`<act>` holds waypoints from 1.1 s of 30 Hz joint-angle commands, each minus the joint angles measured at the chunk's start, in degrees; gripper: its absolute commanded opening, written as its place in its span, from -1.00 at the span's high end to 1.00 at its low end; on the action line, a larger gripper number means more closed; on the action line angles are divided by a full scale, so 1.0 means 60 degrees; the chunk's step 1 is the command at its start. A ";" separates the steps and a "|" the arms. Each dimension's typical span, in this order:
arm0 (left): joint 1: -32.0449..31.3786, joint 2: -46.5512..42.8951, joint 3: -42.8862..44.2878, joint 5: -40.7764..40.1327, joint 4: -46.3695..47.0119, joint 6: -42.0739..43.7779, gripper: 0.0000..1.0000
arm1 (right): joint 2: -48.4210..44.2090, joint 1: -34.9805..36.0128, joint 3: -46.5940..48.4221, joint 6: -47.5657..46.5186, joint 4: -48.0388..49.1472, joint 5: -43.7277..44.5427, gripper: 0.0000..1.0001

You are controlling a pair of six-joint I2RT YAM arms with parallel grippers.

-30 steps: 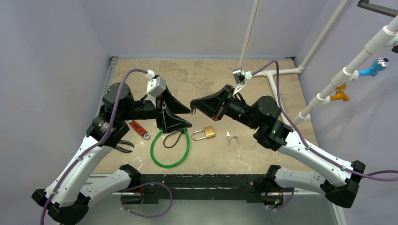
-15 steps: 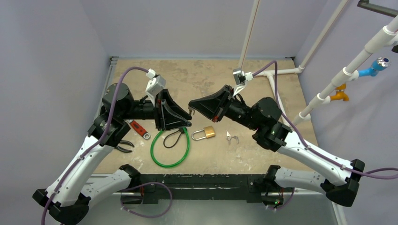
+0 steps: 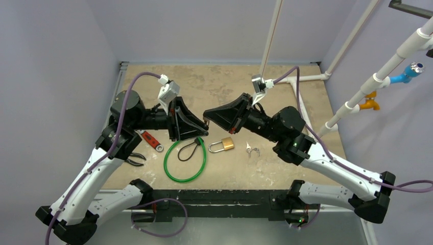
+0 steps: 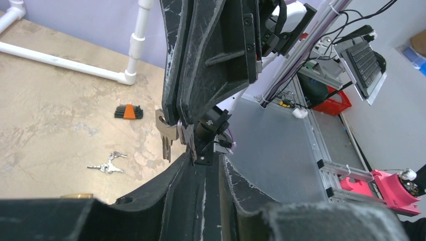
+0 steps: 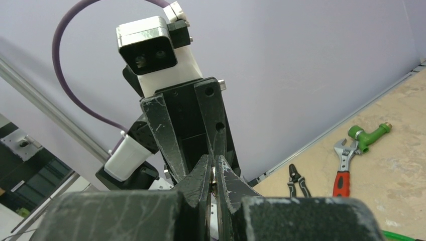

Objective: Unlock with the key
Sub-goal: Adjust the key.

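Observation:
A brass padlock (image 3: pixel 223 145) lies on the table below both grippers, shackle to the left. My right gripper (image 3: pixel 206 118) hovers above it, shut on a silver key bunch (image 4: pixel 165 133) whose blades hang down. In the right wrist view a sliver of metal shows between the pressed fingertips (image 5: pixel 215 165). My left gripper (image 3: pixel 204 132) faces it tip to tip. In the left wrist view its jaws (image 4: pixel 207 158) stand a narrow gap apart with one hanging blade outside them, to the left. Whether they pinch a blade is hidden.
A second key bunch (image 3: pixel 251 149) lies right of the padlock. A green hose loop (image 3: pixel 185 162), a red wrench (image 3: pixel 151 140) and pliers (image 3: pixel 134 159) lie to the left. White PVC pipes (image 3: pixel 301 97) run along the right side. A hex-key set (image 4: pixel 128 111) lies farther back.
My left gripper's jaws have narrowed from wide apart to a slim gap. The right gripper has edged left with the keys.

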 commanded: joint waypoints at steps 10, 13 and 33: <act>0.0217 0.0043 0.0311 -0.0042 0.0121 0.0355 0.67 | 0.0120 0.0140 0.0315 -0.0070 0.0234 -0.0077 1.00; 0.0216 0.0031 0.0342 0.0019 0.0082 0.0477 1.00 | 0.0124 0.0147 0.0311 -0.0089 0.0255 -0.0095 1.00; 0.0263 0.0405 0.1459 0.0210 -0.3032 0.3062 1.00 | -0.0281 0.0138 0.0460 -0.0533 -0.1915 0.0156 0.97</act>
